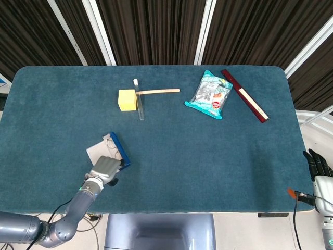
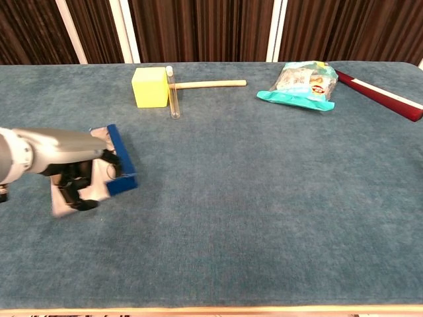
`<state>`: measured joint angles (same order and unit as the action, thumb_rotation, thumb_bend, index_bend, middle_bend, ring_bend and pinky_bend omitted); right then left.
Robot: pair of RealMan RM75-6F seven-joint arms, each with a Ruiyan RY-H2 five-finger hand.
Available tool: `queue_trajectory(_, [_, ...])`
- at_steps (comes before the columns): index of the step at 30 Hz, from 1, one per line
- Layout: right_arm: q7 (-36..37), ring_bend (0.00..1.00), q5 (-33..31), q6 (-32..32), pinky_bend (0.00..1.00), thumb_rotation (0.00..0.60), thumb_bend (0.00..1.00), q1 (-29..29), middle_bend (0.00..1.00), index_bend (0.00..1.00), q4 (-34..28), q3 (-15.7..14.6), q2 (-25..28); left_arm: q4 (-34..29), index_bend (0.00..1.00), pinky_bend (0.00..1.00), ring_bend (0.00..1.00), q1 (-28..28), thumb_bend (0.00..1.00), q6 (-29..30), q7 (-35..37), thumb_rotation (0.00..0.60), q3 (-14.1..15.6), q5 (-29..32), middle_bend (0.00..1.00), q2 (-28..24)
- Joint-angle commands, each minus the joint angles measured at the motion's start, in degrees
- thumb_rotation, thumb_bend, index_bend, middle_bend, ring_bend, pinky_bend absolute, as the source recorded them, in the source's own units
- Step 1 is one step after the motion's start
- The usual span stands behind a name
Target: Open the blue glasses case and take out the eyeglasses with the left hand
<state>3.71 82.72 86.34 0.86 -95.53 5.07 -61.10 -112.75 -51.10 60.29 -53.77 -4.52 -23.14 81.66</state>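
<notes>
The blue glasses case (image 1: 119, 149) lies open near the table's front left, turned so its blue base runs front to back, with its pale lid (image 1: 97, 152) to the left. The eyeglasses (image 1: 109, 139) show only partly at the case's far end. My left hand (image 1: 106, 169) is at the near end of the case (image 2: 121, 159), gripping it. In the chest view that hand (image 2: 74, 173) has dark fingers curled down against the blue wall and the thumb over the pale lid. My right hand (image 1: 318, 165) hangs off the table's right edge, fingers apart and holding nothing.
A yellow block (image 1: 126, 99), a clear tube (image 1: 139, 102) and a wooden stick (image 1: 157, 91) lie behind the case. A snack bag (image 1: 210, 94) and a dark red ruler (image 1: 244, 96) sit at the back right. The table's front edge (image 1: 156, 212) is just behind my left hand.
</notes>
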Motion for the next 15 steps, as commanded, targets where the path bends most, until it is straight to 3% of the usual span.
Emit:
queue_trajectory(1, [0.11,0.0,0.04,0.06,0.19,0.6,0.16,-0.02,0.0,0.0,-0.02,0.01,0.04,-0.58,0.27,0.95,0.86,-1.81,0.33,0.65,-0.45,0.6,-0.73,0.7,0.94,1.76])
queue_trajectory(7, [0.39,0.0,0.03,0.03,0.19,0.6,0.16,-0.02,0.0,0.0,-0.06,0.03,0.15,-1.54,0.27,0.95,0.86,-2.62,0.33,2.05,2.2,0.6,-1.88,-0.22,0.94,2.89])
queue_trajectory(15, [0.13,0.0,0.17,0.08,0.19,0.6,0.16,-0.03,0.0,0.0,-0.22,-0.07,0.08,0.46,0.22,0.95,0.86,0.94,0.33,2.31,13.55,0.6,-4.04,-9.65,0.94,1.62])
